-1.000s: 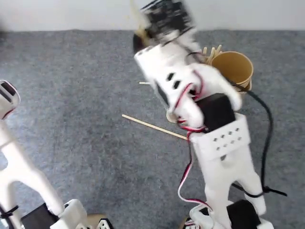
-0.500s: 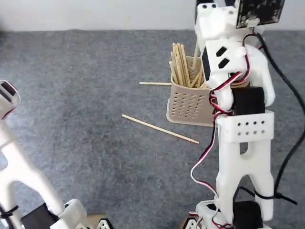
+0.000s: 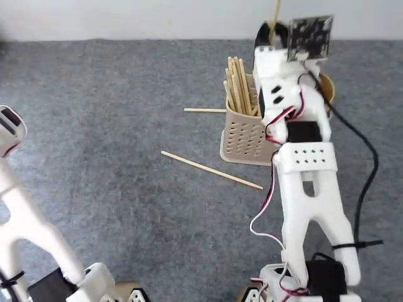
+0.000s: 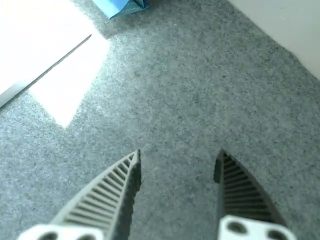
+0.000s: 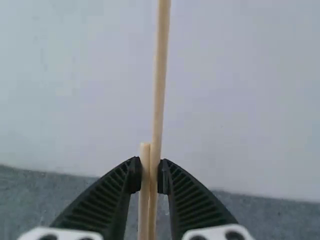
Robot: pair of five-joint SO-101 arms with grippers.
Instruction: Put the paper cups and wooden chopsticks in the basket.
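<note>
The right hand (image 5: pixel 149 176) pinches two chopsticks (image 5: pixel 161 75) side by side near the basket (image 3: pixel 244 137); light, stiff and slick, they probably pivot unless gripped mid-length. The left hand (image 4: pixel 177 161) gapes wide over the grey surface (image 4: pixel 200 75).

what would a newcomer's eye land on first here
The right gripper, shut on chopsticks that point up against the wall. Next comes the basket, beside that arm and packed with a bundle of sticks. Two loose sticks lie on the carpet next to it.
</note>
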